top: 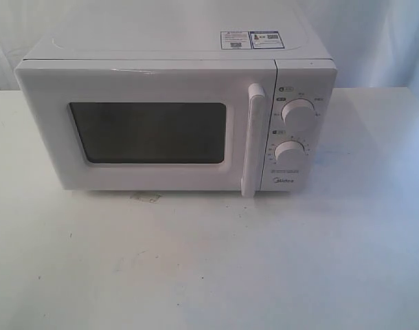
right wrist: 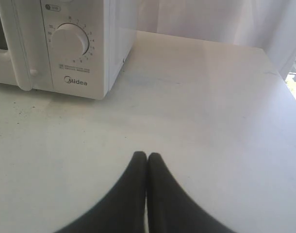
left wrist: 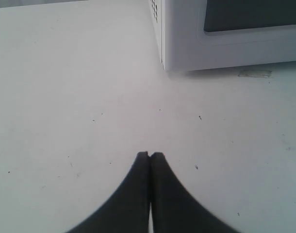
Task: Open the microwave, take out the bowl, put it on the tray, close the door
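Note:
The white Midea microwave (top: 175, 110) stands at the back of the white table, two round knobs (top: 297, 115) on its right panel. Its door (top: 148, 127) is closed, with a dark window (top: 149, 132) and a tall white bar handle (top: 253, 139). The bowl is hidden and no tray is in view. Neither arm shows in the exterior view. My left gripper (left wrist: 150, 155) is shut with nothing in it, over bare table short of the microwave's corner (left wrist: 163, 60). My right gripper (right wrist: 147, 155) is shut and empty too, in front of the knob panel (right wrist: 70, 41).
A small stain (top: 145, 197) marks the table just under the door. White curtain (right wrist: 211, 19) hangs behind the table. The table's edge (right wrist: 284, 73) runs off to the side of the microwave's knob end.

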`<state>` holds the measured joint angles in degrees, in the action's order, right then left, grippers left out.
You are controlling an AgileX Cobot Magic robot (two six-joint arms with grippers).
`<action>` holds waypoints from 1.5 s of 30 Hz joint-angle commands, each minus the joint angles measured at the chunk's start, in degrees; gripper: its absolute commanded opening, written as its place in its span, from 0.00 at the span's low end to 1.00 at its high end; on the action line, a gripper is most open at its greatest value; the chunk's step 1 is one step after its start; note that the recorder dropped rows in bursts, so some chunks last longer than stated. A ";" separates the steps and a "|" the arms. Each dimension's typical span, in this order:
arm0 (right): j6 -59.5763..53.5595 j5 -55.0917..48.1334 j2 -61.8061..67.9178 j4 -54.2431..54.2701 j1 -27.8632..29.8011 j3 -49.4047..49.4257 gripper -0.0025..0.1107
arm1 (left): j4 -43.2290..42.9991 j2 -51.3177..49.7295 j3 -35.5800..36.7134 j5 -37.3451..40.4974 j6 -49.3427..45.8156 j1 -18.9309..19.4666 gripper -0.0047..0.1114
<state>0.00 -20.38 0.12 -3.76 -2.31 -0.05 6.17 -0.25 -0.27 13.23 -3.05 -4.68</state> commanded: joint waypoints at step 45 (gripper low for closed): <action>0.00 28.03 13.47 -2.08 -0.12 -12.44 0.02 | 0.38 0.25 0.27 0.01 0.05 0.01 0.04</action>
<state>0.00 14.50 7.25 -5.32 -2.31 -8.34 6.17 -0.25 -0.27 13.23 -3.05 -4.68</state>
